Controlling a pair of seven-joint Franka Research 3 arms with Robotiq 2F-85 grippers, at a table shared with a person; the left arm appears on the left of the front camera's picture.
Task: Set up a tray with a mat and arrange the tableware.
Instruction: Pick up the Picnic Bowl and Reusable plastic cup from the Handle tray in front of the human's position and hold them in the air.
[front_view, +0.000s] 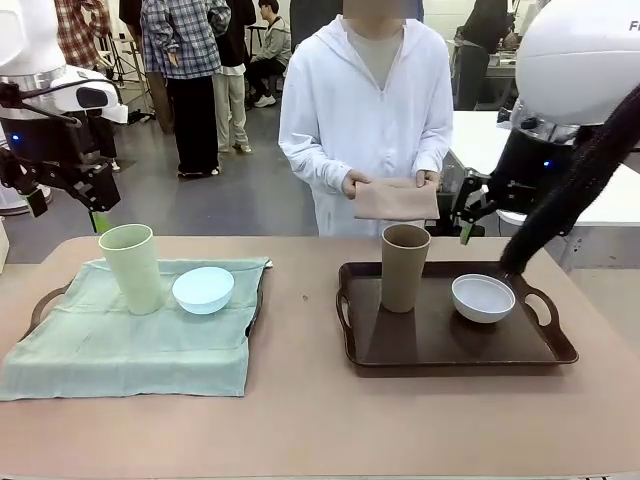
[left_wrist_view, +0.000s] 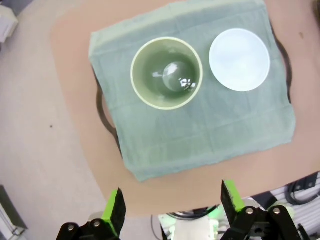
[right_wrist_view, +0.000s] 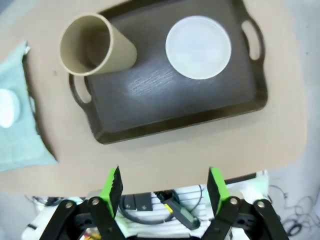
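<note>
On the left, a green mat (front_view: 130, 340) covers a tray (front_view: 40, 305). A pale green cup (front_view: 132, 268) and a light blue bowl (front_view: 203, 290) stand on that mat. A bare dark brown tray (front_view: 450, 345) on the right carries a brown cup (front_view: 404, 266) and a white bowl (front_view: 483, 298). The person holds a folded tan mat (front_view: 396, 199) at the far edge. My left gripper (front_view: 70, 210) hangs open above the table's far left. From above, this gripper (left_wrist_view: 172, 200) looks down on the cup (left_wrist_view: 166, 73) and bowl (left_wrist_view: 239, 59). My right gripper (front_view: 468, 225) is open beyond the brown tray. Its wrist view shows that gripper (right_wrist_view: 164, 182) high over the brown cup (right_wrist_view: 95, 45), white bowl (right_wrist_view: 198, 47) and tray (right_wrist_view: 175, 100).
The tan table (front_view: 300, 400) has bare room between the two trays and along the front edge. Both of the person's hands (front_view: 355, 183) are on the folded mat. A white table (front_view: 480, 140) stands behind on the right. Other people stand far off.
</note>
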